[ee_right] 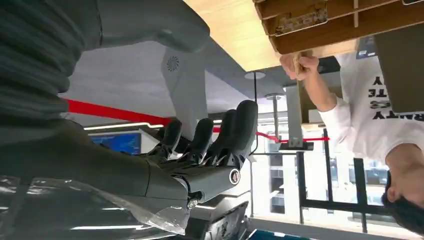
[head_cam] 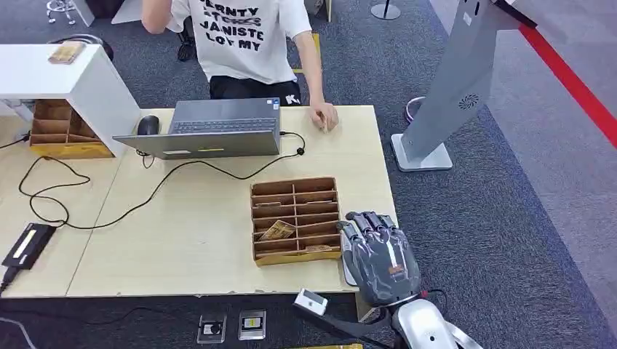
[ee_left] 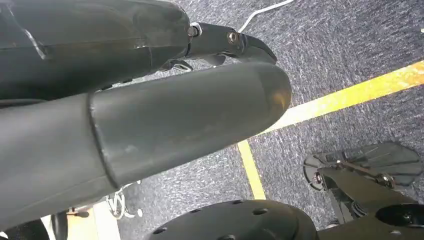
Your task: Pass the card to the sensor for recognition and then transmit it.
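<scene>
Black power adapter [head_cam: 28, 245] lies at the table's left on its cable; grey laptop [head_cam: 218, 128] next; brown slotted wooden tray [head_cam: 295, 218] holds a tan card [head_cam: 277, 231]; the right hand [head_cam: 380, 256], fingers spread and empty, hovers beside it. Best reach leftward and pinch the card's exposed edge cleanly. Left hand [ee_left: 150, 125]: finger state unclear. Shirt reads "JANISTE".

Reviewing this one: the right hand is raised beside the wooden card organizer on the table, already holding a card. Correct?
Not quite. The right hand is beside the wooden card organizer, but it holds nothing: the right wrist view shows its fingers apart and empty. A card lies in the organizer, seen in the head view.
</scene>
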Robot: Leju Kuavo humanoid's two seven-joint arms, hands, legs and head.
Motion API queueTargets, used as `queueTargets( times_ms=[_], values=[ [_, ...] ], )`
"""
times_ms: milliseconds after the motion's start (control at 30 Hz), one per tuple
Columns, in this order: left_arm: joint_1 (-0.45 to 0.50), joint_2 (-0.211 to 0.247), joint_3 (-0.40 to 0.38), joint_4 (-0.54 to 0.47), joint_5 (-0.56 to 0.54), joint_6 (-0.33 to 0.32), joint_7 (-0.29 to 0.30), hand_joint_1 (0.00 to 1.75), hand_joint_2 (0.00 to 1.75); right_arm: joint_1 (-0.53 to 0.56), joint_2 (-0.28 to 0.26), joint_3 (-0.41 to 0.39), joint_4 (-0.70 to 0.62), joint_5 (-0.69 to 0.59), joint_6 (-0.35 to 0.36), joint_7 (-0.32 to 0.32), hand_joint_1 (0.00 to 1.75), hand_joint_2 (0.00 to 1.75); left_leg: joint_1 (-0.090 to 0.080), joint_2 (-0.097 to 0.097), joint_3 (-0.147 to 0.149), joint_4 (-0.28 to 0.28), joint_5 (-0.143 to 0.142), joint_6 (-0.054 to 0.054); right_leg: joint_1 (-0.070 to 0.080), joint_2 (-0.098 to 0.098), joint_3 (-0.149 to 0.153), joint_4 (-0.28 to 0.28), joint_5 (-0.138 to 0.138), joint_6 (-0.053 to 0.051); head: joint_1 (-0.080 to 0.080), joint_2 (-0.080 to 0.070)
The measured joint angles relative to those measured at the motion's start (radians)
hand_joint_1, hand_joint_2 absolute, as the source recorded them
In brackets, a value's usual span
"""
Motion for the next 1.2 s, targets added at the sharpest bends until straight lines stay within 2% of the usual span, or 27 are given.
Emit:
queueTargets(
  times_ms=[200, 233, 500, 1033, 1200],
  values=[
    [0.000, 0.000, -0.001, 0.000, -0.006, -0.003, 0.000, 0.00, 0.00, 0.006, -0.003, -0.006, -0.002, 0.001, 0.003, 0.000, 0.73, 1.75, 0.000, 0.000, 0.000, 0.000, 0.000, 0.000, 0.000, 0.000, 0.000, 0.000, 0.000, 0.000, 0.000, 0.000],
    [-0.001, 0.000, -0.003, 0.000, -0.018, -0.006, 0.000, 0.00, 0.00, 0.025, -0.005, -0.012, -0.010, 0.002, 0.013, -0.002, 0.82, 1.75, 0.000, 0.000, 0.000, 0.000, 0.000, 0.000, 0.000, 0.000, 0.000, 0.000, 0.000, 0.000, 0.000, 0.000],
    [-0.001, 0.000, -0.003, 0.000, -0.030, -0.009, 0.000, 0.00, 0.00, 0.036, -0.001, -0.008, -0.009, -0.001, 0.022, -0.041, 0.82, 1.75, 0.000, 0.000, 0.000, 0.000, 0.000, 0.000, 0.000, 0.000, 0.000, 0.000, 0.000, 0.000, 0.000, 0.000],
    [-0.005, 0.000, -0.003, 0.000, -0.023, -0.017, 0.020, 0.00, 0.00, 0.031, 0.072, 0.019, 0.021, -0.042, 0.019, -0.103, 0.87, 1.75, 0.000, 0.000, -0.001, 0.000, 0.000, 0.000, 0.000, 0.000, 0.000, 0.000, 0.000, 0.000, 0.000, 0.000],
    [-0.005, 0.000, -0.003, 0.000, -0.016, -0.017, 0.024, 0.00, 0.00, 0.013, 0.092, 0.035, 0.045, -0.048, 0.019, -0.105, 0.87, 1.75, 0.000, 0.000, -0.001, 0.000, 0.000, 0.000, 0.000, 0.000, 0.000, 0.000, 0.000, 0.000, 0.000, 0.000]
  ],
)
